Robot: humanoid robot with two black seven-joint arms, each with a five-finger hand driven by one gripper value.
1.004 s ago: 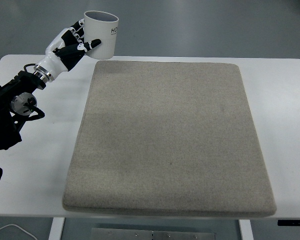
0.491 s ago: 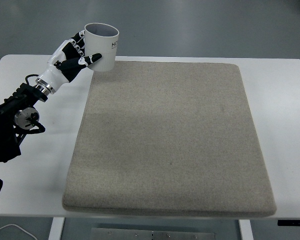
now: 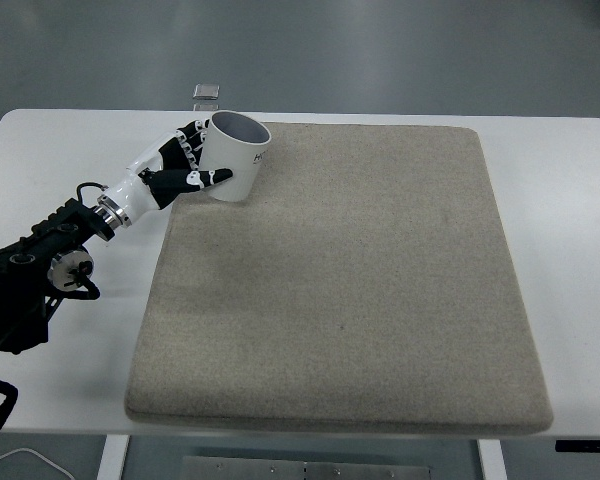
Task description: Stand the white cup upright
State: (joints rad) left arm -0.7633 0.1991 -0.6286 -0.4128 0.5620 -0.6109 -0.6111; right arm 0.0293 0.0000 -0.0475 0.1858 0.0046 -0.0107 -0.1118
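head view shows the left hand wrapped around the white cup, thumb lying across the near side of its wall and the other fingers curled behind the far side, so the hand is holding the cup rather than open. the cup sits mouth-up but tilted a little toward the right, over the far left corner of the grey mat that covers most of the white surface; whether its base is resting on the mat or hanging just above it cannot be told from this angle. the black left arm runs back to the left edge with a loop of cable beside it. the right hand is not in view. as a judgement, the risk from here is a release while the cup is leaning: if the fingers let go before the base lies flat, it could tip back onto its side and roll toward the mat's edge, and the soft mat may make the footing less sure. the thumb dragging on the wall as it opens could also pull the cup over. dark print on the cup's right side is partly turned away and unreadable. a small grey object lies beyond the surface's far edge, too small to identify.
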